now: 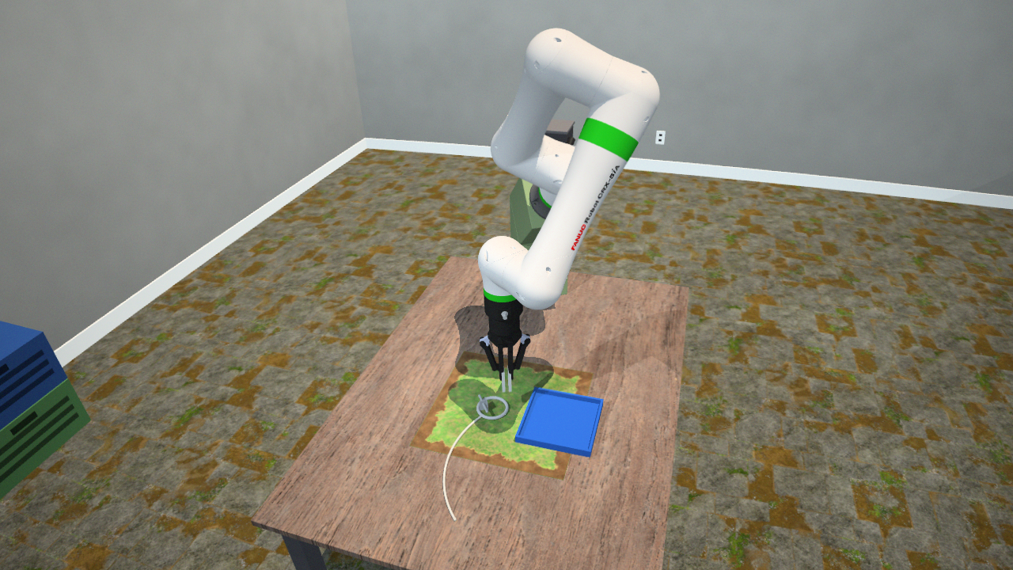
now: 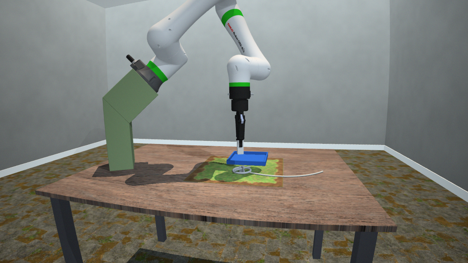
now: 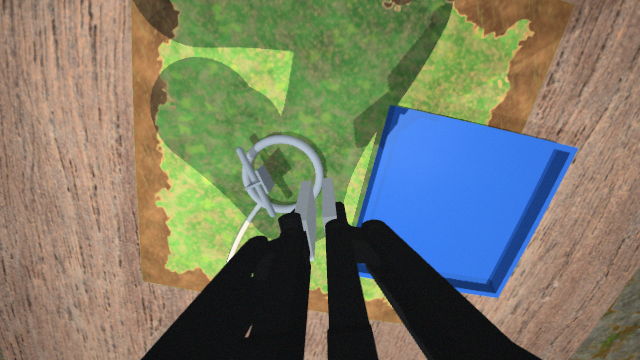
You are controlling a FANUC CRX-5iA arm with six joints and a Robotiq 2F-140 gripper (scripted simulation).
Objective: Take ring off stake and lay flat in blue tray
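A thin grey ring (image 1: 492, 407) lies low on the green mat, around a short grey stake (image 3: 255, 182) at its edge; it also shows in the exterior view (image 2: 241, 170) and the wrist view (image 3: 282, 172). A white cord (image 1: 453, 461) runs from the stake across the table. The blue tray (image 1: 559, 421) sits beside the ring, empty, and shows in the wrist view (image 3: 462, 200). My gripper (image 1: 506, 386) points straight down a little above the ring's rim on the tray side (image 3: 316, 192). Its fingers are nearly together with a narrow gap and nothing between them.
The green mat (image 1: 506, 418) lies on a wooden table. The arm's green pedestal (image 2: 119, 130) stands at the table's far end. The cord (image 2: 291, 175) trails toward the near table edge. A blue and green cabinet (image 1: 32, 404) stands on the floor at left.
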